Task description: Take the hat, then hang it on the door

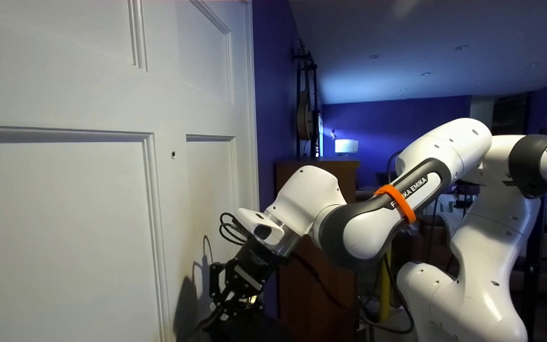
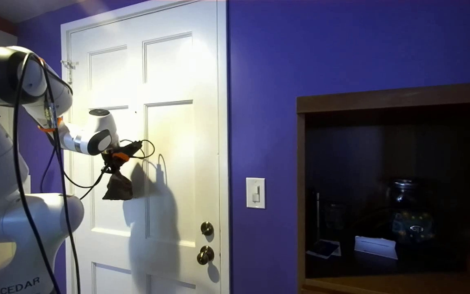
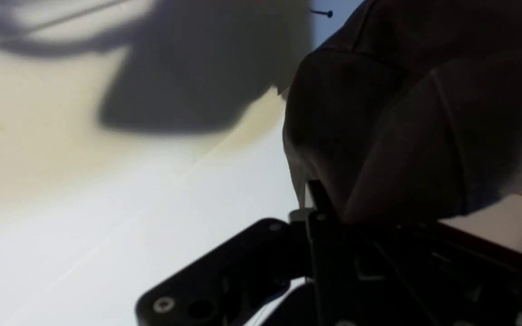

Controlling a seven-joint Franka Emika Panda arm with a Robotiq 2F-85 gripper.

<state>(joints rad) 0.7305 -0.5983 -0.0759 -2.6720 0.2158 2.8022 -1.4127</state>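
Note:
The hat (image 3: 406,122), dark brown cloth with seams, fills the right of the wrist view. My gripper (image 3: 320,213) is shut on its edge, and the folds hide part of the fingertips. In an exterior view the hat (image 2: 117,188) hangs below the gripper (image 2: 113,166), in front of the white panelled door (image 2: 169,179). Elsewhere the gripper (image 1: 235,308) points down beside the door (image 1: 64,213), with the dark hat (image 1: 249,328) cut off by the lower frame edge. A small dark spot (image 1: 173,155) marks the door above the gripper's height.
A thin dark pin with a round head (image 3: 329,14) shows at the top of the wrist view. Brass knobs (image 2: 205,255) sit low on the door. A light switch (image 2: 256,193) and a brown cabinet (image 2: 382,100) stand to one side. Cables (image 2: 61,175) hang from the arm.

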